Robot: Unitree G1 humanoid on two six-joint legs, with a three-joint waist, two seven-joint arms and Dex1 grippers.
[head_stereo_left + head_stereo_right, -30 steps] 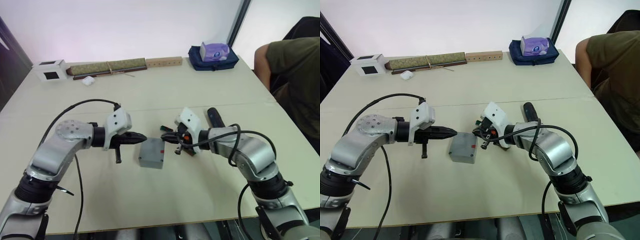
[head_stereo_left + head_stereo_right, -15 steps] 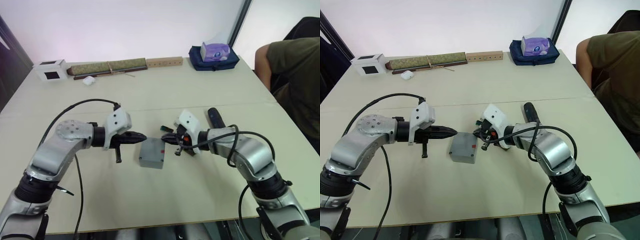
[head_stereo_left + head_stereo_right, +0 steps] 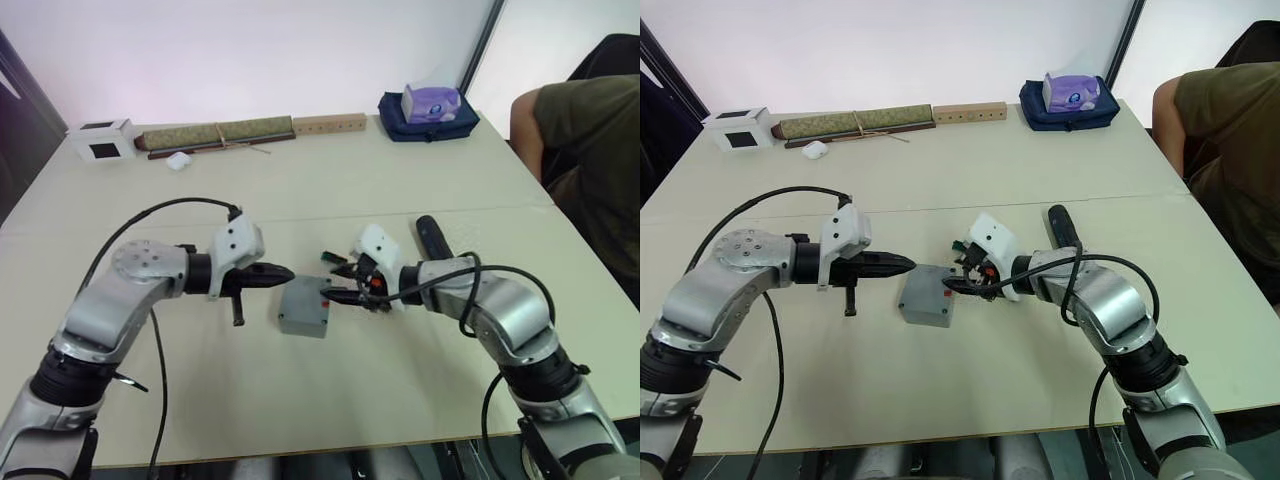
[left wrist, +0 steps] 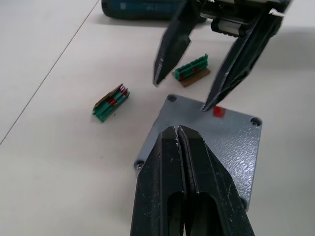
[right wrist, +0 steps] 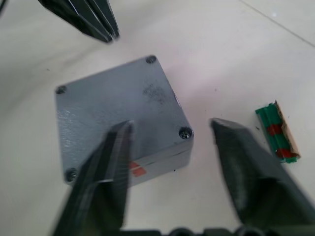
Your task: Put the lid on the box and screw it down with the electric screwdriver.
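Beige table [image 3: 330,400], my lidded box [image 3: 305,306] at centre, left gripper [image 4: 178,135] closed just beside it, right gripper [image 5: 170,130] spread open over its right edge, screwdriver [image 3: 432,239] behind.

My right gripper [image 3: 958,283] covered the box's [image 3: 925,297] right edge. The electric screwdriver [image 4: 147,9] was partly hidden by my right arm. The person's [image 3: 590,150] body ran off-frame.

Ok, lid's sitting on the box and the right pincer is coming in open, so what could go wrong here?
1. The open right pincer is at the box edge and might shove it or shift the lid.
2. The shut left pincer sits very close, so they could collide.
3. Green connector pieces nearby could get knocked.
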